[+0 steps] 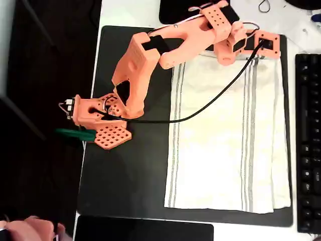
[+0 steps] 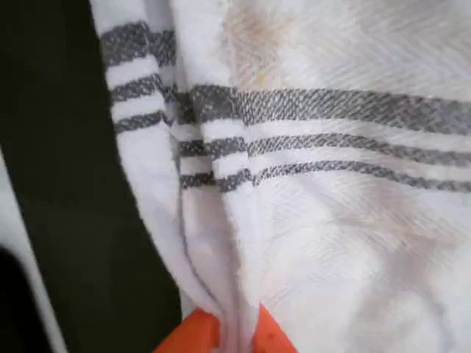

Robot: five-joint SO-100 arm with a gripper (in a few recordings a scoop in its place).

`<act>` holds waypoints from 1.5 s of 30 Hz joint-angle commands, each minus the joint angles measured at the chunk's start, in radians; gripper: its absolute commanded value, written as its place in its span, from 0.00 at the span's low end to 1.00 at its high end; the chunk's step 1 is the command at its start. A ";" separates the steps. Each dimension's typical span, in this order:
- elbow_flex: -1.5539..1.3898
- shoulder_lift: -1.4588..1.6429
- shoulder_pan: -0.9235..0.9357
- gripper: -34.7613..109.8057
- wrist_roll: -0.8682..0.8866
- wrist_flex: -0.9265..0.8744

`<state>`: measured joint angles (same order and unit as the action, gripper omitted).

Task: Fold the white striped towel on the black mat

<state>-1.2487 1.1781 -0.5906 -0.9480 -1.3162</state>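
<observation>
Towel: the cream-white rectangular cloth towel with thin grey stripes (image 1: 225,145) lies spread on the right part of the mat in the overhead view, its top edge bunched near the middle under the arm's tip.
Mat: the large dark grey-black flat desk mat with rounded corners (image 1: 125,170) lies under the towel, bare on its left side.
Gripper: the orange two-finger gripper (image 2: 237,331) is closed narrowly on a gathered fold of the towel's edge in the wrist view, the cloth pinched between its fingertips (image 2: 199,334).
Arm: the orange plastic arm (image 1: 145,55) reaches from its base at the mat's left across to the towel's top edge.
Cable: a black cable (image 1: 210,103) loops over the towel.
Keyboard: a black keyboard (image 1: 307,140) sits at the right, just beside the mat.
</observation>
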 commanded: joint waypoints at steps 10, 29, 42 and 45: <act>0.147 0.287 0.213 0.24 -0.112 -0.347; 0.061 0.439 0.966 0.24 -0.588 -0.397; 0.000 0.390 1.020 0.24 -0.644 -0.299; -0.015 0.449 0.957 0.24 -0.615 -0.331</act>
<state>-1.2609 1.5509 0.4188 -1.5815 -1.6352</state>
